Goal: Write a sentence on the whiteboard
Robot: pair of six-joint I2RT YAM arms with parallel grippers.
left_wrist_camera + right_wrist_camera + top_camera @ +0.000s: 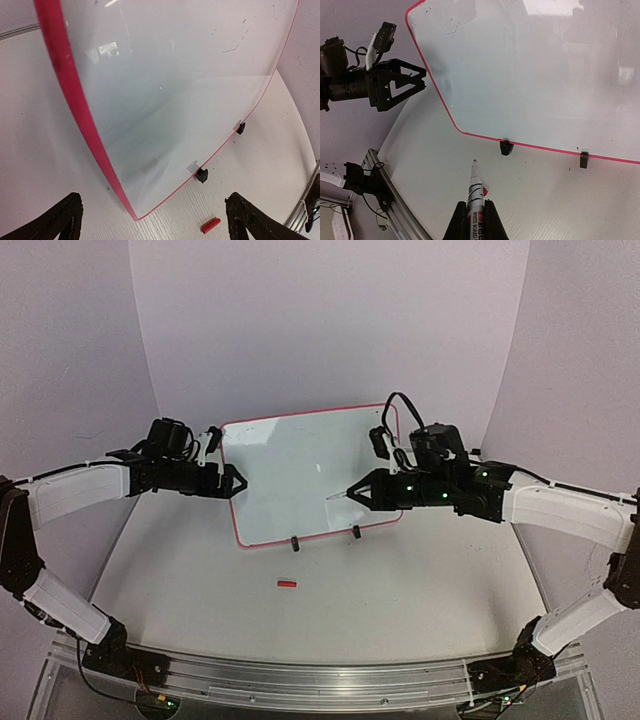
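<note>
The whiteboard [290, 465] leans on two black feet, its red frame around a surface with no written words; the sentence is not visible. The left wrist view shows only faint stray marks [235, 47] on the whiteboard [175, 90]. My right gripper [362, 492] is shut on a whiteboard marker [338, 496], uncapped, tip pointing left in front of the board's lower middle. In the right wrist view the marker [476, 192] sits between my right gripper's [476, 206] jaws, its tip apart from the whiteboard [530, 75]. My left gripper [232, 482] is open and empty beside the board's left edge; it also shows in the left wrist view [153, 210].
A small red marker cap [287, 584] lies on the table in front of the board; it also shows in the left wrist view [211, 225]. The board's feet [505, 147] rest on the white table. Purple walls enclose the back and sides. A metal rail [300, 680] runs along the near edge.
</note>
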